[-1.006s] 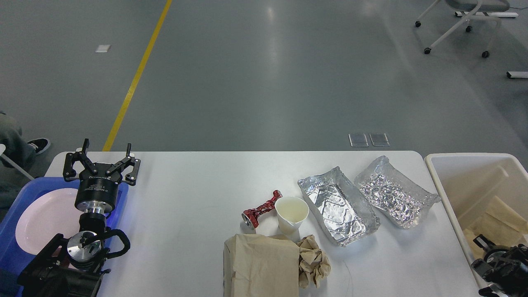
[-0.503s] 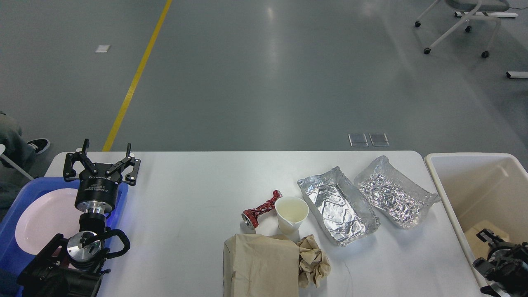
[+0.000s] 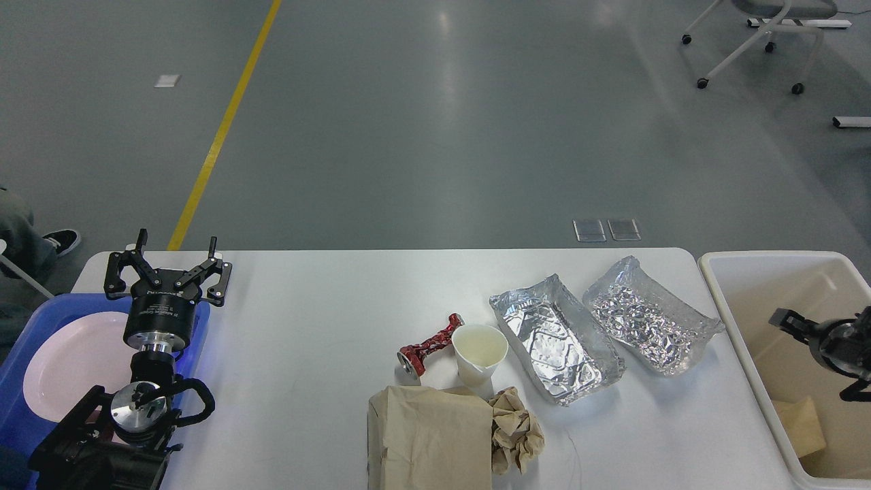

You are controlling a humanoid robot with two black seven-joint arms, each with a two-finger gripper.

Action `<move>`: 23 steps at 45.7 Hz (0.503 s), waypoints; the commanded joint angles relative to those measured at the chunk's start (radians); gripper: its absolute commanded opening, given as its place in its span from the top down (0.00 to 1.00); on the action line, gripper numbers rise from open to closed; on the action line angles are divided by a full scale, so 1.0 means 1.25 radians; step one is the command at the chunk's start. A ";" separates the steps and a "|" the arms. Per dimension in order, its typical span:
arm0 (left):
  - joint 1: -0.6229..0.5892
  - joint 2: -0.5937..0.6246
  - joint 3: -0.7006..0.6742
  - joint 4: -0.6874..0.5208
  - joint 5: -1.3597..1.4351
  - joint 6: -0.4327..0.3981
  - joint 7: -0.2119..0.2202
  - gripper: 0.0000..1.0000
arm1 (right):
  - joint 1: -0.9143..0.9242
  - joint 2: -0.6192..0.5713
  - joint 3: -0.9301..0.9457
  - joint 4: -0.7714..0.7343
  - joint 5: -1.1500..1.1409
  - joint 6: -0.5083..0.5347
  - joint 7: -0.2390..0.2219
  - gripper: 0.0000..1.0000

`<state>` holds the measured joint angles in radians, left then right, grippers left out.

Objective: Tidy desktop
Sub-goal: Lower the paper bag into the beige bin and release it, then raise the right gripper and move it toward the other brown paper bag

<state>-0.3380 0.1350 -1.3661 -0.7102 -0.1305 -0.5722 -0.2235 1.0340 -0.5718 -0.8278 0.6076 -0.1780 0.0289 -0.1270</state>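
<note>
The white desktop [image 3: 306, 306] carries a crushed red can [image 3: 429, 346], a white paper cup [image 3: 480, 350], two foil trays [image 3: 554, 346] [image 3: 650, 323], a brown paper bag [image 3: 429, 435] and a crumpled brown paper ball [image 3: 517, 430]. My left gripper [image 3: 175, 248] stands open and empty at the table's far left corner, beside the blue tray [image 3: 20, 320]. Over the beige bin [image 3: 745, 269], my right gripper [image 3: 786, 318] is small and dark, so its fingers cannot be told apart.
A white plate [image 3: 68, 361] lies in the blue tray. A piece of brown paper [image 3: 803, 425] lies at the bottom of the beige bin. Beyond the table is grey floor with a yellow line [image 3: 218, 136] and a wheeled chair base [image 3: 748, 41].
My right arm rose from the lower right corner to above the bin's middle. The brown paper in the bin now shows lower down. The left arm stayed still.
</note>
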 commanded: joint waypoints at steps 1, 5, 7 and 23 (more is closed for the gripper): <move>0.000 0.000 0.001 0.000 0.000 0.000 0.001 0.04 | 0.175 -0.011 -0.095 0.082 -0.031 0.157 0.000 0.00; -0.001 0.000 -0.001 0.000 0.000 0.000 0.001 0.04 | 0.315 -0.005 -0.172 0.159 -0.027 0.293 0.000 0.00; -0.001 0.000 -0.001 0.000 0.000 0.000 0.001 0.04 | 0.424 0.002 -0.214 0.225 -0.023 0.385 0.000 0.00; 0.000 0.000 0.001 0.000 0.000 0.000 0.001 0.04 | 0.884 0.133 -0.329 0.493 0.063 0.706 -0.003 0.00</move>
<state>-0.3386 0.1350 -1.3656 -0.7102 -0.1300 -0.5722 -0.2224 1.9589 -0.4424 -1.2096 1.0939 -0.1289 0.8383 -0.1296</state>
